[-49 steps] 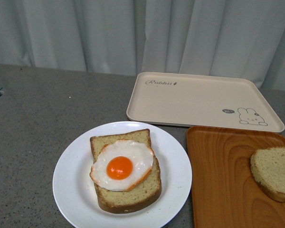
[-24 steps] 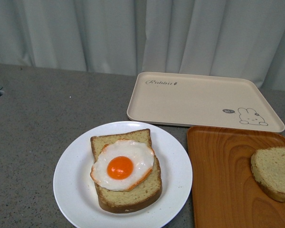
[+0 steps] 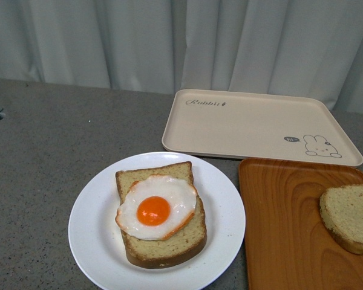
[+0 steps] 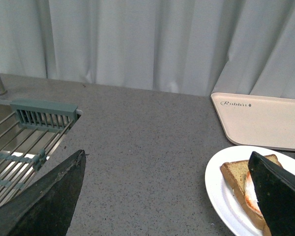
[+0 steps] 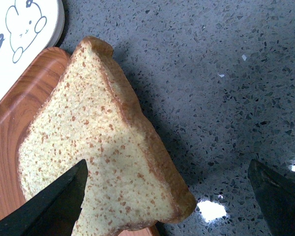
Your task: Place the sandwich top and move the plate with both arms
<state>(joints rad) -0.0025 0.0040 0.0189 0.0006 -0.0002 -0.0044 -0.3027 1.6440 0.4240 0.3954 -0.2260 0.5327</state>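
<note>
The sandwich top (image 3: 349,219) lies on a wood-grain tray (image 3: 278,229), at three o'clock from the white plate (image 3: 94,241). The right claw (image 5: 168,199) hovers spread above it and should straddle the crusts squarely before closing. The left claw (image 4: 162,196), also spread, hangs beside the plate. A rabbit tray (image 3: 254,127) at one o'clock seems clear of the path.

Grey speckled stone-look table (image 3: 48,145), matte, running back to a white curtain.

Directly on it, three items:
- Round white plate (image 3: 91,223), near-centre at the front edge.
- Rectangular cream tray (image 3: 254,127) with rabbit drawing, at the far side, right of centre, lying flat.
- Orange-brown wooden tray (image 3: 284,229), front right, just beside the plate's right rim and just in front of the cream tray; contact with either not determinable.

At the far left, metal rack (image 4: 19,147) sunk below the table surface, wires and a grey-green slotted piece visible.
</note>
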